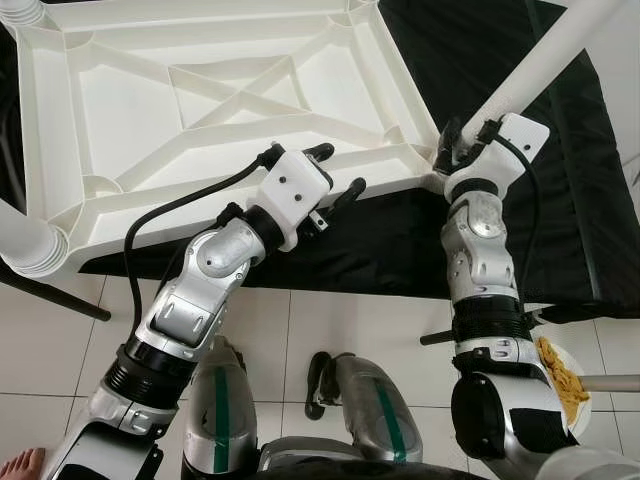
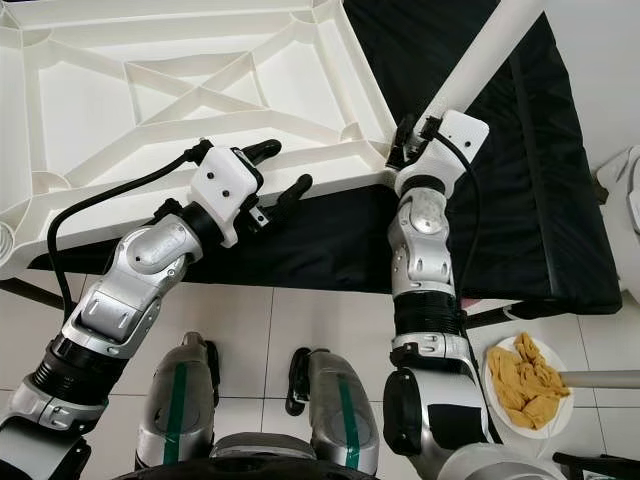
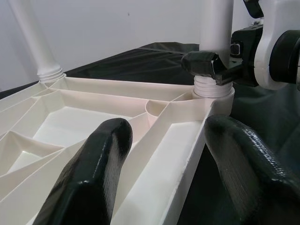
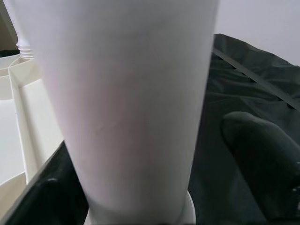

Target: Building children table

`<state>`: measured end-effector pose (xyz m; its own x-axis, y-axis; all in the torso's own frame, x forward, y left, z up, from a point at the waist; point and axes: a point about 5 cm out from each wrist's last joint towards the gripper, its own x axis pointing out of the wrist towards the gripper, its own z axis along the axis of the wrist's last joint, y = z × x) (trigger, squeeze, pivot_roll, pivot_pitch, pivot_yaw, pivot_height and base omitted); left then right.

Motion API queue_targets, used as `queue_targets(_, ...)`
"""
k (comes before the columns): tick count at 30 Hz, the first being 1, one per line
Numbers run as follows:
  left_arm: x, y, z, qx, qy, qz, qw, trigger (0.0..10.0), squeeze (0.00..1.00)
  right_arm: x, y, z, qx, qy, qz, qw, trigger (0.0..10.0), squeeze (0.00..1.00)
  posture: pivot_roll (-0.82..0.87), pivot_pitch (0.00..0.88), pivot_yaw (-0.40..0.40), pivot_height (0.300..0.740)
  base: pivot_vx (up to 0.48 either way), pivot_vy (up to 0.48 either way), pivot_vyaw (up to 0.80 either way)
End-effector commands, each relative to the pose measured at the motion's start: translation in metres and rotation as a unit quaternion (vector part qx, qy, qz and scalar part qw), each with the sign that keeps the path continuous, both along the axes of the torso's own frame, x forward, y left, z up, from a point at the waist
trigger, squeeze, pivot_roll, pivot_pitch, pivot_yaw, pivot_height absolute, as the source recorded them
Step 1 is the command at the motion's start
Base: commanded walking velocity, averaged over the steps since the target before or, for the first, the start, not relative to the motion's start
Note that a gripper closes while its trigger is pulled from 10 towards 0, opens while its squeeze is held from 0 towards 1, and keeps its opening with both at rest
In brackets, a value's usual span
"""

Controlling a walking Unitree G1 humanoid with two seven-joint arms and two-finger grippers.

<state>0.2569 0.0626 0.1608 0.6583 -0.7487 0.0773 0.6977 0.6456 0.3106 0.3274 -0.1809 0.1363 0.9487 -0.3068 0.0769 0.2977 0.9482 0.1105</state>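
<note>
Two pincers at work on one upturned white tabletop (image 1: 200, 100), ribbed underneath, lying on a black sheet (image 1: 560, 200) over a tiled floor (image 1: 330, 330). Left pincer (image 1: 338, 172) spread wide, straddling the near rim of the tabletop, one finger (image 3: 89, 183) inside the rim, the other outside; contact impossible to tell. Right pincer (image 2: 404, 140) open around the base of a white leg (image 2: 480, 60) seated in the corner socket just beyond the left pincer. Second leg (image 3: 40, 42) upright at the far corner. Plate with a crumpled yellow cloth (image 2: 525, 385) beside the right arm, on the floor.
</note>
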Motion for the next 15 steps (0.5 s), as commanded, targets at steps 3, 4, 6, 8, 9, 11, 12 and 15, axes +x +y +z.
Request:
queue_targets(3,-0.0023,-0.0022,-0.0005,0.009,0.003,-0.020,1.000,10.0,0.00,-0.0041,-0.0114,-0.0092,-0.004,0.024,-0.013,1.000,10.0,1.00,0.10,0.076,-0.118,0.740,0.000,0.000,0.00)
queue_targets(4,-0.0025,-0.0021,-0.0005,0.009,0.003,-0.020,1.000,10.0,0.00,-0.0037,-0.0119,-0.0092,-0.010,0.026,0.002,1.000,10.0,0.42,0.10,0.077,-0.118,0.740,0.000,0.000,0.00)
queue_targets(6,-0.0026,-0.0019,-0.0007,0.009,0.003,-0.020,1.000,10.0,0.00,-0.0033,-0.0120,-0.0096,-0.015,0.027,0.022,0.999,10.0,0.00,0.10,0.077,-0.117,0.740,0.000,0.000,0.00)
queue_targets(8,-0.0029,-0.0020,-0.0009,0.009,0.003,-0.020,1.000,10.0,0.00,-0.0032,-0.0116,-0.0098,-0.018,0.027,0.041,0.999,10.0,0.00,0.10,0.075,-0.118,0.740,0.000,0.000,0.00)
queue_targets(9,-0.0030,-0.0021,-0.0008,0.009,0.004,-0.020,1.000,10.0,0.00,-0.0028,-0.0104,-0.0105,-0.017,0.028,0.066,0.997,10.0,0.00,0.10,0.075,-0.118,0.740,0.000,0.000,0.00)
queue_targets(11,-0.0029,-0.0022,-0.0007,0.008,0.004,-0.021,1.000,10.0,0.00,-0.0025,-0.0096,-0.0106,-0.018,0.027,0.085,0.996,10.0,0.00,0.10,0.075,-0.118,0.740,0.000,0.000,0.00)
queue_targets(12,-0.0028,-0.0022,-0.0007,0.008,0.004,-0.021,1.000,10.0,0.00,-0.0020,-0.0095,-0.0107,-0.023,0.026,0.114,0.993,10.0,0.00,0.10,0.075,-0.117,0.740,0.000,0.000,0.00)
queue_targets(15,-0.0028,-0.0024,-0.0007,0.009,0.004,-0.021,1.000,10.0,0.00,-0.0011,-0.0103,-0.0110,-0.033,0.027,0.151,0.988,10.0,0.00,0.10,0.074,-0.117,0.740,0.000,0.000,0.00)
